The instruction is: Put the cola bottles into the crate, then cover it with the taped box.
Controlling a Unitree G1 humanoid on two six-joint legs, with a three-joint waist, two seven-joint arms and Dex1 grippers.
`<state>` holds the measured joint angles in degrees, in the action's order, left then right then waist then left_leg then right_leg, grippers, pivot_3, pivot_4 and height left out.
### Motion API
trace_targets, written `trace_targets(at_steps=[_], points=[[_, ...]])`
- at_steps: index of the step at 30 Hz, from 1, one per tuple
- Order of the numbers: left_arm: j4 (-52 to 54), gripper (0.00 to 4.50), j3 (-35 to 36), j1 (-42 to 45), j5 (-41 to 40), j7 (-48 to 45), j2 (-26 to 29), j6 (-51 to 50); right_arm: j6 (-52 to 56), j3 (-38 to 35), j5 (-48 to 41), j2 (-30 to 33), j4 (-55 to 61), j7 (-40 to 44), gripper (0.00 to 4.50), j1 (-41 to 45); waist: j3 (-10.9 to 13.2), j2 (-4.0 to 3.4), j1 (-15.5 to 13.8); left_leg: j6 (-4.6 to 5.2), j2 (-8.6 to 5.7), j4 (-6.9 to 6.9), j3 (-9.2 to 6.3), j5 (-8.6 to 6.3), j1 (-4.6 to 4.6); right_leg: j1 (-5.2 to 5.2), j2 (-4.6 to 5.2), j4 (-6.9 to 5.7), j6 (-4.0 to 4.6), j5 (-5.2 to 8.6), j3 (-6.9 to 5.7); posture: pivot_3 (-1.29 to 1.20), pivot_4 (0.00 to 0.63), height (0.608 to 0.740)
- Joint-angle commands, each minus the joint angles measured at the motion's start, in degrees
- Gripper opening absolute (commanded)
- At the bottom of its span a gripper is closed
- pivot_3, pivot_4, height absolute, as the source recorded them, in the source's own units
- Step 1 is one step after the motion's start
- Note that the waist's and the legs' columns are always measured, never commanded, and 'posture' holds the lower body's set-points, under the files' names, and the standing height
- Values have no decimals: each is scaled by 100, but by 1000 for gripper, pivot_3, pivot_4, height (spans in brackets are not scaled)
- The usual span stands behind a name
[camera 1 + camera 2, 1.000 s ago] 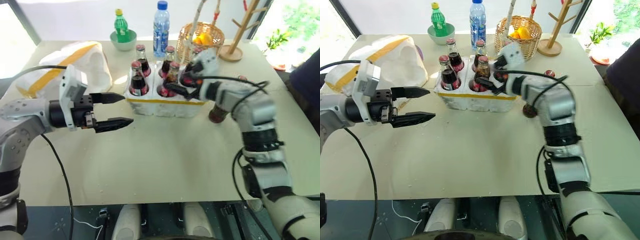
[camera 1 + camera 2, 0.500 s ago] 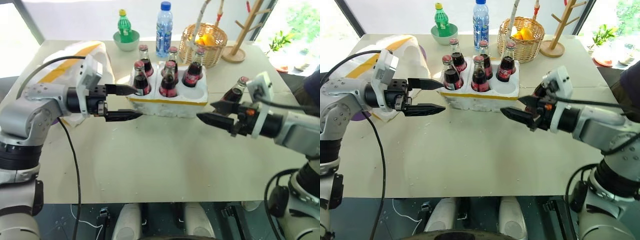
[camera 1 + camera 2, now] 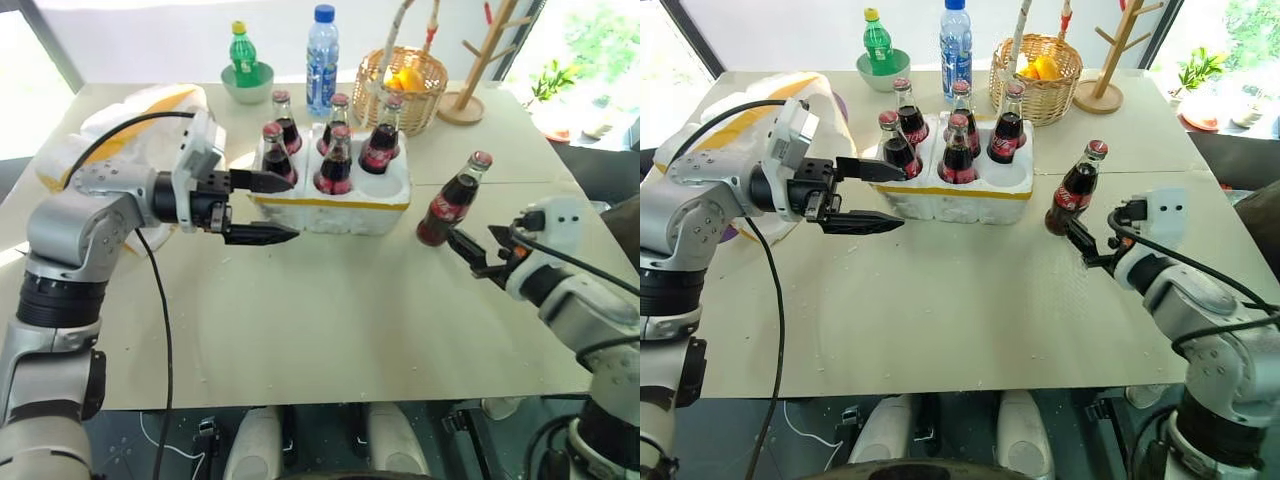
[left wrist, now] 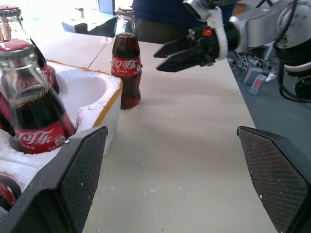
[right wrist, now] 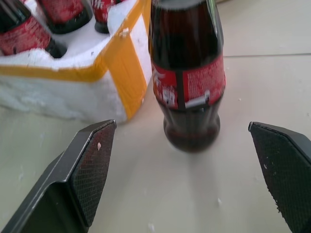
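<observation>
The crate [image 3: 340,211], a low white foam block with a yellow band, holds several cola bottles [image 3: 335,165]. Its front right hole [image 3: 387,186] stands empty. One more cola bottle [image 3: 448,203] stands upright on the table just right of the crate. My right gripper [image 3: 472,240] is open, close in front of that bottle, which sits between its fingers [image 5: 90,165] in the right wrist view without touching them. My left gripper [image 3: 296,210] is open and empty at the crate's front left corner. The taped box [image 3: 130,115] lies at the far left behind my left arm.
Behind the crate stand a green soda bottle in a bowl [image 3: 241,58], a blue-capped water bottle [image 3: 320,58], a wicker basket [image 3: 402,82] and a wooden rack [image 3: 478,62]. Bare tabletop [image 3: 340,320] stretches in front. A person in dark clothing [image 3: 625,140] is at the right edge.
My right gripper has drawn back from over the crate, down and to the right, to the loose cola bottle. My left gripper has crept right toward the crate's corner.
</observation>
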<state>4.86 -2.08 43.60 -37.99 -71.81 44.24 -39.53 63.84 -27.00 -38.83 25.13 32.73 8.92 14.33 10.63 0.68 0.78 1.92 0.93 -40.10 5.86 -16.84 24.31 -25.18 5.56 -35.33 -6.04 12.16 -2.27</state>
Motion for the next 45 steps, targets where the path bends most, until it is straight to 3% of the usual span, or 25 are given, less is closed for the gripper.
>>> trace_targets(at_steps=[1,11,14,16,23,27,38,45], points=[[304,4500,206,23,-62,137,62,-68,-948,413,500,-46,-728,119,4477,339,0,0,-10,0,0,0,0,0,0,1,0,0,0,0,0,0,150,740],[652,4500,551,-204,-179,375,310,-313,-2449,1214,1352,-69,-2908,589,4477,1214,1,-1,11,-1,1,0,0,1,1,-1,0,1,-1,1,0,0,150,740],[770,4500,613,-278,-216,472,322,-368,-2729,1236,1417,-41,-3130,723,3628,1356,1,-1,-10,-2,2,0,0,1,1,-1,-1,1,-1,1,-1,0,150,740],[882,4500,669,-353,-272,562,332,-424,-2766,1213,1351,106,-2929,917,2782,1391,1,-2,-14,-2,3,0,-1,1,3,0,0,1,-1,1,-1,0,150,740],[1080,4500,830,-582,-389,786,354,-513,-2478,951,733,542,-2589,1355,2842,2535,16,-24,20,-5,4,0,3,3,6,-11,1,-2,-1,1,2,0,150,740],[1092,4500,854,-639,-410,856,361,-503,-2127,1221,424,269,-2572,1378,2842,3219,15,-24,38,-7,9,4,2,4,5,-15,-11,-5,0,2,3,0,150,740],[1139,4500,1023,-751,-479,956,544,-532,-2159,2310,1285,0,-3100,1302,2842,3285,14,-21,-20,-6,3,0,4,4,14,-10,3,-9,-1,0,2,0,150,740],[1116,4500,1133,-874,-509,957,716,-500,-1991,2509,1560,13,-3326,1386,2842,3266,15,-22,-2,-7,3,2,4,4,13,-16,-3,-16,-1,1,1,0,150,740]])
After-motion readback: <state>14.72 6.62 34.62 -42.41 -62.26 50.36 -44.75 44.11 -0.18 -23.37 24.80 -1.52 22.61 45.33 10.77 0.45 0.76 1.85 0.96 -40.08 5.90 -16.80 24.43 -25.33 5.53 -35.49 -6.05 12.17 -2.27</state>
